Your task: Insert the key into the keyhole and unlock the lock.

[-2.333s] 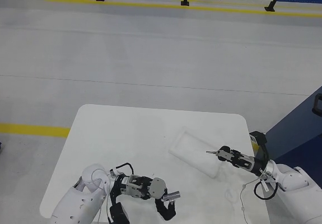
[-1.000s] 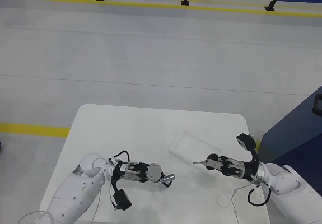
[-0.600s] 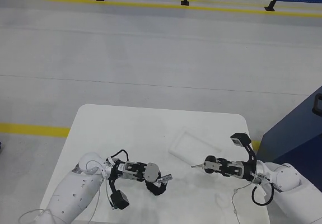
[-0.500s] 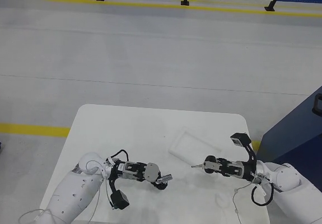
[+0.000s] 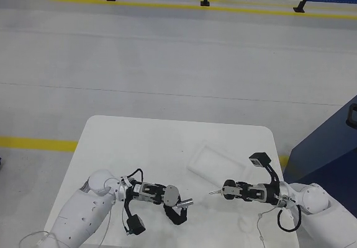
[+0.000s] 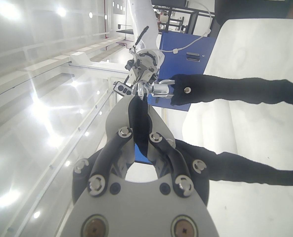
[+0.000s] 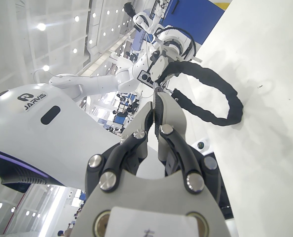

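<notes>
The lock is a chrome cylinder (image 5: 187,202) (image 6: 159,90) on a black sleeved cable loop (image 6: 235,92) (image 7: 212,81). High above the table's front middle, my left gripper (image 5: 177,204) (image 6: 139,102) is shut on the cable right behind the cylinder, and the loop hangs down toward the table. My right gripper (image 5: 223,191) (image 7: 156,99) is shut on the small key (image 5: 213,193) (image 7: 157,90), whose tip points at the cylinder. In the top view a short gap separates key tip and cylinder. The keyhole itself is hidden.
A clear flat tray (image 5: 210,162) lies on the white table (image 5: 135,149) behind the two grippers. A thin white cable (image 5: 264,222) trails near the right front edge. A blue cabinet (image 5: 346,155) stands beyond the table's right side.
Both grippers have closed in on each other: the right one moved left with the key, and the left one brought the lock down a little and turned its cylinder toward the key.
</notes>
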You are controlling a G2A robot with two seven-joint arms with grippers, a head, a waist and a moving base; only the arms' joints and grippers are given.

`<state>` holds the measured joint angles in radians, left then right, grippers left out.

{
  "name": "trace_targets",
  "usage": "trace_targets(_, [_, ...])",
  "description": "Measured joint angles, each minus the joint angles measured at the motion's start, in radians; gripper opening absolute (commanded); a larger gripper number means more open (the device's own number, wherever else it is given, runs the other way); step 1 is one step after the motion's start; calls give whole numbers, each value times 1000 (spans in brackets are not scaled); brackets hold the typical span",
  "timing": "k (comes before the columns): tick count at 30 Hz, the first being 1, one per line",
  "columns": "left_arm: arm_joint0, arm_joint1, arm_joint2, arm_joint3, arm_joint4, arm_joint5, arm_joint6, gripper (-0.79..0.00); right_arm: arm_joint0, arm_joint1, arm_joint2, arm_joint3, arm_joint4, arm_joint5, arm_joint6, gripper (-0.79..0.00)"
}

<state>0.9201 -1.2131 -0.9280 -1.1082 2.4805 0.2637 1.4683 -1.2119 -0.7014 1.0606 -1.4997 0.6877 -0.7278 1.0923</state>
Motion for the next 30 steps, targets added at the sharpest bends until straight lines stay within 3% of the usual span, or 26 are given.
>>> trace_targets(17, [5, 6, 4, -13, 25, 6, -34, -785, -4, -2, -7, -2, -5, 27, 20, -785])
trace_targets(30, [39, 20, -4, -76, -30, -65, -57, -785, -6, -25, -22, 5, -28, 31, 22, -785])
